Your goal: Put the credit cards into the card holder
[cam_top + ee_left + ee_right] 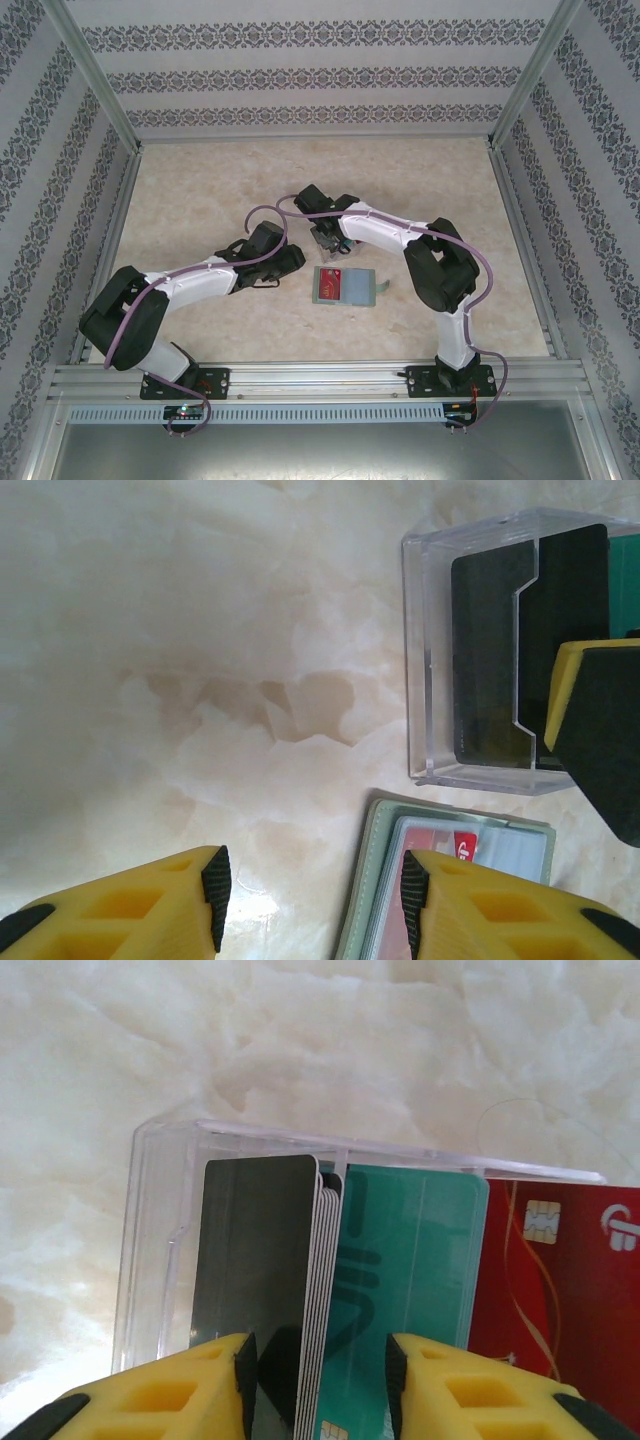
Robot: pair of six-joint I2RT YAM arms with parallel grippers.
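- On the pale marbled table [200, 200], seen from above, both arms are shown bent inward toward the middle. The left gripper [297, 262] is held just left of the card holder [360, 286]. The grey-green sleeve lies flat near the centre with a red card [328, 284] on its left part. The right gripper [326, 240] is poised just behind the holder, over a clear box [330, 250] that is hard to make out at this range.
- From the left wrist, the left gripper [310, 905] is seen with its yellow jaws parted and nothing held; bare table and the holder's left edge lie beneath the gap. The card holder [365, 880] is pictured at the lower right with a red card, paled by glare, lying on it. The clear box [430, 660] stands just beyond it with dark cards inside, and one yellow-and-black finger [600, 730] of the other arm is caught at the right edge.
- From the right wrist, the right gripper [318, 1380] is shown with jaws apart above the clear box [160, 1220]. A dark card [255, 1260], a thin stack seen edge-on and a teal card [420, 1260] run beneath the fingers, and no grip on them can be made out. The red card [570, 1290], its chip showing, is seen just beside the teal one; whether it lies inside the box cannot be told.
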